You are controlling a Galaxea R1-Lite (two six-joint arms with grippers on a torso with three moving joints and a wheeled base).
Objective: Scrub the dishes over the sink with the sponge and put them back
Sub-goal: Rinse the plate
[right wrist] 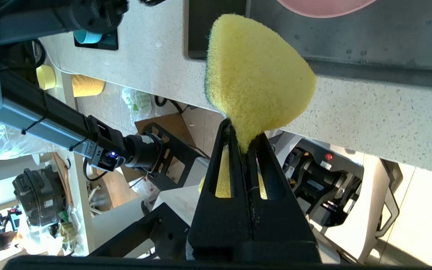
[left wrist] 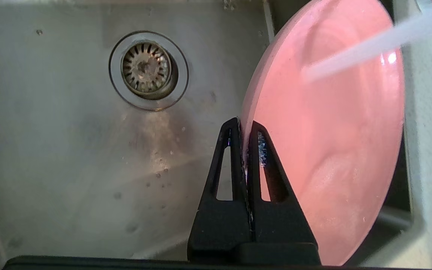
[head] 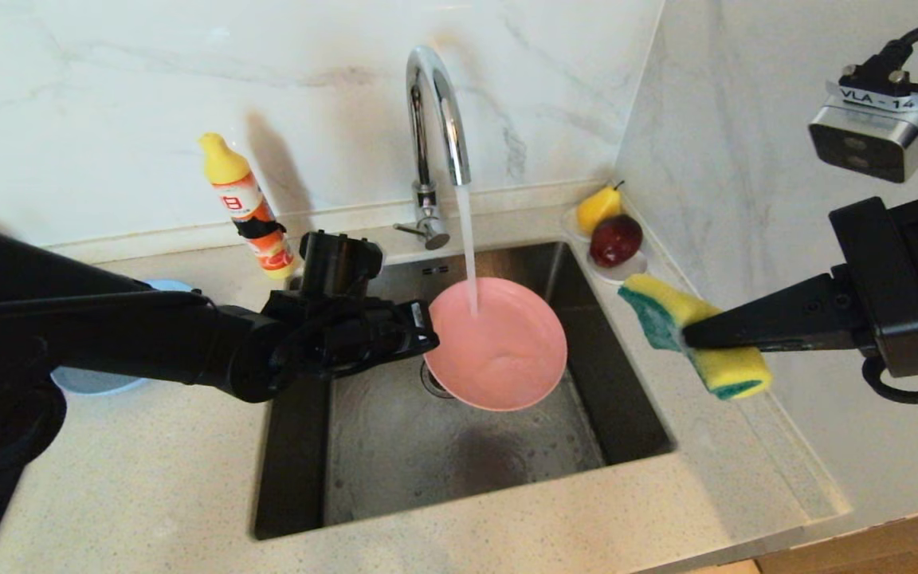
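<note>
Marble walls are framing a speckled pale countertop (head: 148,478) with the rectangular brushed-steel sink (head: 459,454) sunk into it. I am holding the large round matte pink plate (head: 499,347) over that basin, tilted under the stream running from the tall chrome gooseneck tap (head: 435,112), above the round strainer drain (left wrist: 146,70). My left gripper (left wrist: 245,129) is clamped on the plate's rim, one finger on each face. My right gripper (right wrist: 243,138) is pinching the yellow foam sponge with its green scouring face (head: 694,335) at its waist, hovering over the counter just right of the sink, well apart from the plate. I am judging the job as barely begun: this plate is being wetted, not yet scrubbed, and a grey-blue plate (head: 96,381) is waiting on the left behind my arm. Farther out, an orange dish-soap bottle with a yellow cap (head: 248,207) is standing left of the tap, and a small white saucer (head: 614,271) is carrying a yellow pear (head: 598,207) and a dark red fruit (head: 617,239) in the corner.
</note>
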